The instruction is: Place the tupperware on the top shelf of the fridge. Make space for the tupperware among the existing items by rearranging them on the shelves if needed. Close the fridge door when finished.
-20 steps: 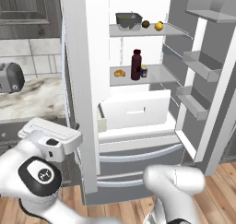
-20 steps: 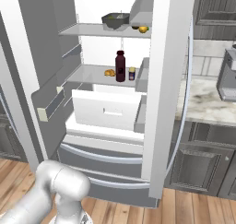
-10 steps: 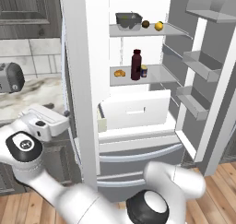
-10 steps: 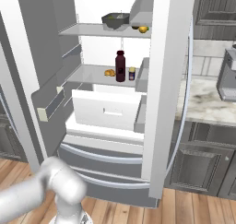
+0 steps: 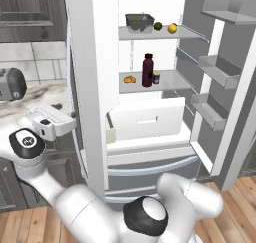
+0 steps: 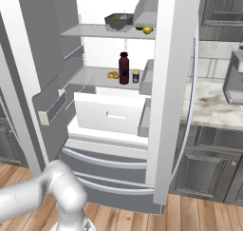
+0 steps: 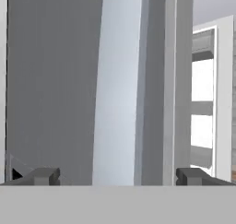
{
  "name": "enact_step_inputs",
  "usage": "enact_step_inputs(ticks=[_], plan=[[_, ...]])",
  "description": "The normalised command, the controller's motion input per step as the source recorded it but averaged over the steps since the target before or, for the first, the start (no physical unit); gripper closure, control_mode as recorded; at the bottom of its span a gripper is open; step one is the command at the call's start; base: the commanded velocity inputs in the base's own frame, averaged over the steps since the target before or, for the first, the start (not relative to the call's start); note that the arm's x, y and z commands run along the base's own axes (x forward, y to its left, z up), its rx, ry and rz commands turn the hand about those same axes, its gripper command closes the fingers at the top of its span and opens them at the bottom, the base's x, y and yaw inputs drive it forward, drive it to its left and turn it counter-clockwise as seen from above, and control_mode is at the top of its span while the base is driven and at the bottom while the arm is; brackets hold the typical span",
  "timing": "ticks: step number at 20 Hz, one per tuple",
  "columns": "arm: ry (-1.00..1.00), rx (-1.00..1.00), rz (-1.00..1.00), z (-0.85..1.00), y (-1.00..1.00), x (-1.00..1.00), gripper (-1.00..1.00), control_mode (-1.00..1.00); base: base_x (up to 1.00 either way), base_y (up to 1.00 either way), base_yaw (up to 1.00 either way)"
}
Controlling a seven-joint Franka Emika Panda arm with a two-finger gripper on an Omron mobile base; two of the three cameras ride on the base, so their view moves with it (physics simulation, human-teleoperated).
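Claw point(image 7: 117, 177): jaws spread wide, nothing betw. them; swung from low front of base out to L side, now facing outer face of L door.
L door point(image 5: 87, 87): directly ahead of claw, close, w/ pale handle point(image 7: 117, 80) centred betw. fingertips point(image 7: 44, 176).
Tupperware point(image 5: 139, 22): up and to R of claw, already on top shelf point(image 5: 160, 33), beside 2 round fruits point(image 5: 172, 28).
Bottle point(image 5: 147, 70): R of claw, shelf below, w/ can point(image 5: 156, 77).
Meaning: placement looks done; arm lining up for door closing, likely next.
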Motion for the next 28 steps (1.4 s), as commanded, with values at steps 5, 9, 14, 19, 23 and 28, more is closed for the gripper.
enact_step_inputs(ticks=[5,9,14,19,23,28], plan=[[0.00,0.00,0.00,0.00,-0.65,0.25,-1.00,-1.00,0.00,0.00,0.00],[0.00,0.00,-0.01,0.00,-0.91,0.26,-1.00,-1.00,0.00,0.00,0.00],[0.00,0.00,-0.06,0.02,-1.00,0.03,-1.00,-1.00,0.00,0.00,0.00],[0.02,0.03,-0.10,0.09,-1.00,0.13,-1.00,-1.00,0.00,0.00,0.00],[0.00,0.04,-0.14,0.22,-1.00,0.38,-1.00,-1.00,0.00,0.00,0.00],[0.00,0.06,-0.04,0.21,-0.78,0.64,-1.00,-1.00,0.00,0.00,0.00]])
